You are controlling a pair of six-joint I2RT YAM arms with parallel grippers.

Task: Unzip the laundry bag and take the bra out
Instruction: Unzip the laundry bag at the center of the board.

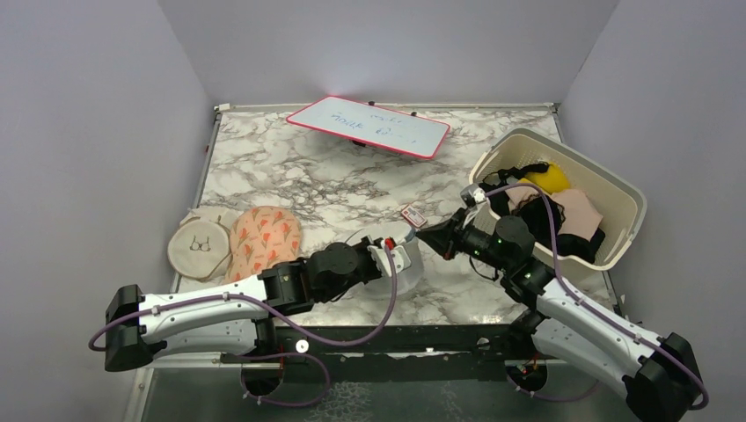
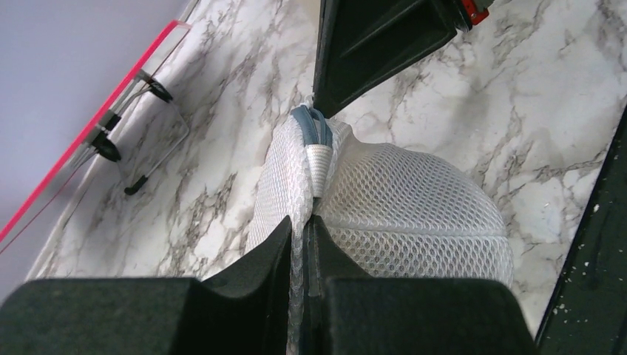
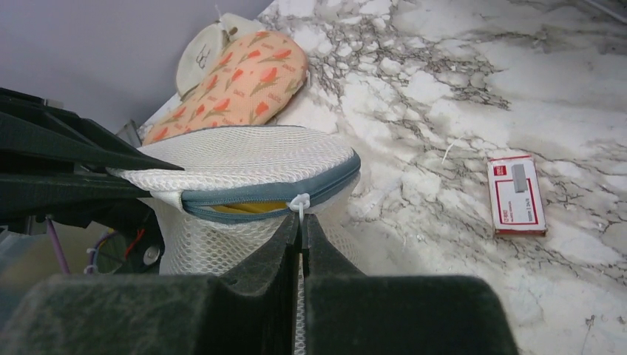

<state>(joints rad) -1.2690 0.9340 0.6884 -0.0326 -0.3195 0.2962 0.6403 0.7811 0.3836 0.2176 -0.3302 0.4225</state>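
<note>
Across the marble table [image 1: 334, 189], with the basket [image 1: 616, 189] at the right edge of the overhead frame and the whiteboard [image 1: 369, 126] at the top, my two claws met just below centre on the laundry bag [image 1: 400, 255], which stood on the table between them. My left claw [image 2: 299, 237] was pinched together on a fold of the white mesh, and my right claw [image 3: 302, 237] was closed on the small white pull tab [image 3: 299, 201] hanging from the grey zipper trim [image 3: 273, 194]. The orange pouch [image 1: 264, 239] and the beige pouch [image 1: 201, 244] lay side by side at the left, and a little red-and-white card [image 3: 515, 194] sat near the bag. As I judged it, the zipper was only partly open, and the trouble would come from the pull. The tab was thin, so it could slide out of my right pinch. If my left hold on the soft mesh gave, the whole bag would drag along instead of the slider running. Loose mesh could also catch in the teeth and jam it. Only my right wrist camera showed the gap in the zipper and a sliver of the mustard bra [image 3: 251, 209] inside, at lower centre. My left wrist camera showed mesh and a bunched end of trim but no yellow. The overhead view hid most of the bag behind my arms, though it alone showed the basket.
</note>
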